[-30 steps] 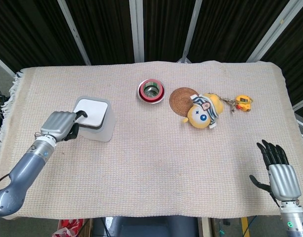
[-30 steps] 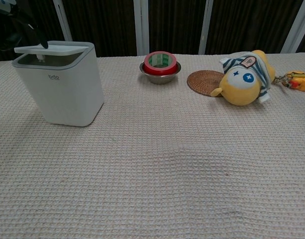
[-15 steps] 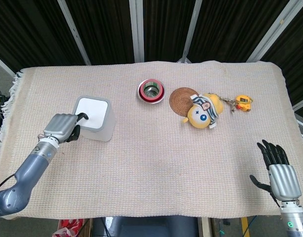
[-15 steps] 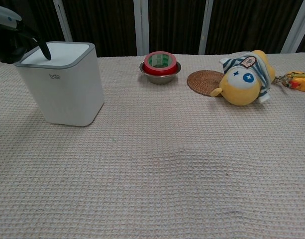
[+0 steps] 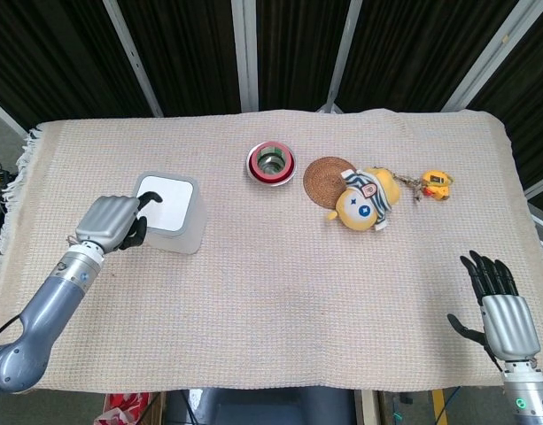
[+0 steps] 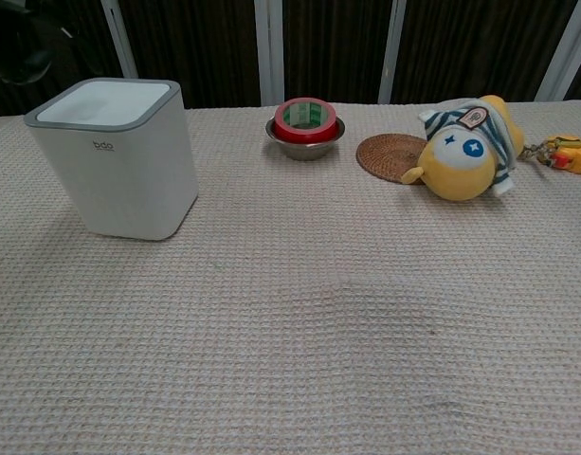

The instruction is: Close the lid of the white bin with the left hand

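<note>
The white bin [image 5: 175, 223] stands at the left of the table, and in the chest view the bin [image 6: 119, 171] shows its lid [image 6: 104, 98] lying flat and flush inside the grey rim. My left hand [image 5: 112, 222] hovers just left of the bin with its fingers curled in and holding nothing; one dark fingertip [image 5: 149, 197] reaches over the lid's [image 5: 164, 201] left edge. In the chest view the hand is only a dark shape at the top left corner, above the bin. My right hand [image 5: 498, 303] rests open near the front right edge, fingers spread.
A steel bowl with a red tape roll [image 5: 271, 164] sits at the back centre. Right of it lie a woven coaster [image 5: 327, 173], a yellow plush toy [image 5: 367, 199] and a small orange keychain [image 5: 435, 184]. A woven cloth [image 5: 280, 301] covers the table.
The lid, raised a second ago, dropped flat into the rim. My left hand pressed it down and has since lifted up off it. The right hand stayed still.
</note>
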You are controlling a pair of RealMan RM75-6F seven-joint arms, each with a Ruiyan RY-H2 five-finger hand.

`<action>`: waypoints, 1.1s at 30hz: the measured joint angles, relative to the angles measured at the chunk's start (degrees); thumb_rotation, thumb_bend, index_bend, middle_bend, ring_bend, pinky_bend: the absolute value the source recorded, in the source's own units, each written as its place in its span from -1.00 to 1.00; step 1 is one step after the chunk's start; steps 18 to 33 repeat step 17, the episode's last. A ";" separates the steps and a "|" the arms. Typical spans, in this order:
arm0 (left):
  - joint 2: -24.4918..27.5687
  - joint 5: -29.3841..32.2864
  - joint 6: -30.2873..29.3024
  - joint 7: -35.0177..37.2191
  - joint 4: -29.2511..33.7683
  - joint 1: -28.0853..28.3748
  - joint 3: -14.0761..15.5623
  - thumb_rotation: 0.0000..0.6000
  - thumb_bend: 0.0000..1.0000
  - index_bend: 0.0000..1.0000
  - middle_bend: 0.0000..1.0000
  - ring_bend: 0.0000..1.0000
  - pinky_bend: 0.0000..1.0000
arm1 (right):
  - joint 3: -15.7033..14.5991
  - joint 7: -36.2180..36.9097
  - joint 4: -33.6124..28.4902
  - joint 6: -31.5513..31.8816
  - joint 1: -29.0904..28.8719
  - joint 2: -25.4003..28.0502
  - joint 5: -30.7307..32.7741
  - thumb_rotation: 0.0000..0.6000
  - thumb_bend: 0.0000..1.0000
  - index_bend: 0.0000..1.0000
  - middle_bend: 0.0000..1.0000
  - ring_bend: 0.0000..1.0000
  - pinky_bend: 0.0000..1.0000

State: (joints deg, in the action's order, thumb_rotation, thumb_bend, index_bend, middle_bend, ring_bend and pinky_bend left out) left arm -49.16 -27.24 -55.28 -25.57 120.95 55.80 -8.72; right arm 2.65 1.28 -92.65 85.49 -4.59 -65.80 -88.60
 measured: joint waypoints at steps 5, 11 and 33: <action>2.72 -6.48 -3.22 3.11 3.65 -4.06 -0.43 1.00 -0.37 -1.00 -0.72 -0.64 -0.19 | 0.15 -0.19 0.36 0.09 0.04 0.06 0.26 1.00 -0.53 -1.00 -1.00 -1.00 -1.00; 2.35 -20.48 -11.14 3.86 4.99 -13.59 5.13 1.00 -0.81 -1.00 -1.00 -1.00 -0.90 | 0.20 -1.41 0.68 0.18 0.17 0.62 0.46 1.00 -0.52 -1.00 -1.00 -1.00 -1.00; -3.68 -39.71 -23.93 7.66 -1.77 -27.85 12.87 1.00 -0.88 -1.00 -1.00 -1.00 -1.00 | -0.35 -2.51 0.78 0.47 0.20 1.03 -1.00 1.00 -0.53 -1.00 -1.00 -1.00 -1.00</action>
